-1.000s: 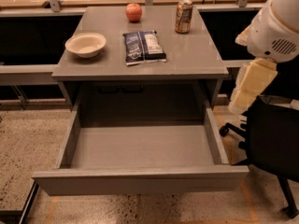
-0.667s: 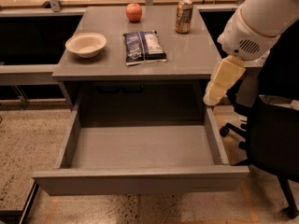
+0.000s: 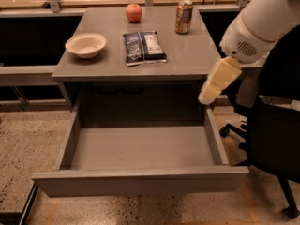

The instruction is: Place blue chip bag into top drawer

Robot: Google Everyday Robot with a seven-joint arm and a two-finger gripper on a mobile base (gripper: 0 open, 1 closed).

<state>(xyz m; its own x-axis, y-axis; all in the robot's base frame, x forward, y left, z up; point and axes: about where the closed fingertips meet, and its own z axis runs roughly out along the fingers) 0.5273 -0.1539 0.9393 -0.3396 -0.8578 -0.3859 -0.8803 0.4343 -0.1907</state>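
Blue chip bag [image 3: 144, 47], one, lies on desk [image 3: 197, 55] above one open top drawer [image 3: 140, 183]; pincer [image 3: 207, 96] beside desk, state unclear.

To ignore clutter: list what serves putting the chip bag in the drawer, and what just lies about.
Job: flat navy-blue crinkly chip bag on the grey desk; open shallow grey metal top drawer; cream gripper beside the desk's can-side edge.
Lying about: pale round bowl; red apple; gold drink can.

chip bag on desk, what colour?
Chip bag: dark navy, white label panel; camera view. End effector hangs beside the desk, right side.
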